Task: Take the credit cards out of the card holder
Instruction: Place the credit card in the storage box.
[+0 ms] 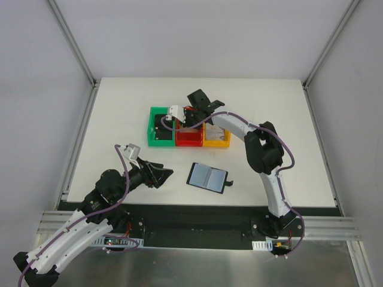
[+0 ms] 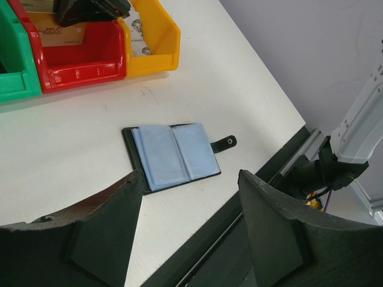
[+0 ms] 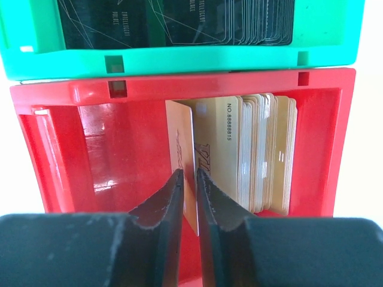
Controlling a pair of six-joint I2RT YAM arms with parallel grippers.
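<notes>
Card holder (image 1: 207,177) lies open flat on white table (image 1: 119,119), bluish-grey panels up, black tab (image 2: 224,143) sticking out on one side. Left gripper (image 2: 190,179) hovers well above the table, off to the left of the holder, jaws spread wide, not touching it. Right gripper (image 3: 190,200) is down in red bin (image 3: 54,149), fingers pinched shut on one tan-gold credit card (image 3: 181,143) standing on edge beside a stack of tan-gold cards (image 3: 263,155). Green bin (image 3: 179,57) touching red holds dark cards (image 3: 179,24); yellow bin (image 1: 216,139) is on red's other side.
</notes>
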